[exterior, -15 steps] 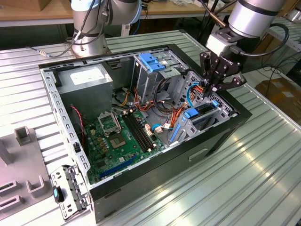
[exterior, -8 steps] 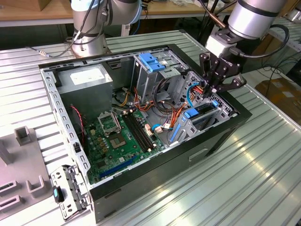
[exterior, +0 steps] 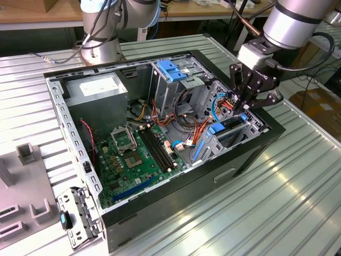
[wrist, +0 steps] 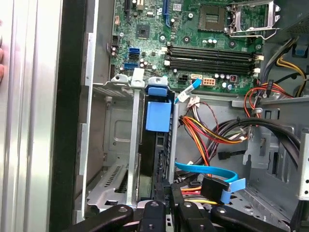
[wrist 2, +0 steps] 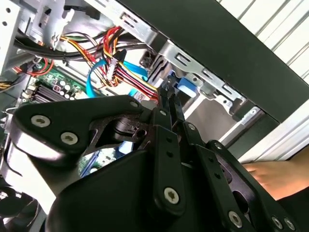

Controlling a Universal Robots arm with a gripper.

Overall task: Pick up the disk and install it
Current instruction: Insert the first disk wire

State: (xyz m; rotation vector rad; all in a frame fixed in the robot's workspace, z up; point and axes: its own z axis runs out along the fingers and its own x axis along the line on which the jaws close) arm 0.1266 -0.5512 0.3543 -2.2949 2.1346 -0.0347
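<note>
Exterior view: a grey power-supply box [exterior: 98, 90] is sitting at the case's [exterior: 176, 210] far left corner, the motherboard [exterior: 136, 160] is lying mid-floor, and the gripper [exterior: 250, 102] is reaching into the drive bay at the right edge. Both wrist views are showing its fingers [wrist 2: 169, 104] closed on a cable connector beside the disk [wrist: 158, 154], standing on edge in that bay, blue tab [wrist: 158, 116] uppermost.

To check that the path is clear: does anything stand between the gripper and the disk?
Nothing visible does. The gripper is at the disk, which stands on edge in the drive bay. The blue cable lies beside them.
</note>
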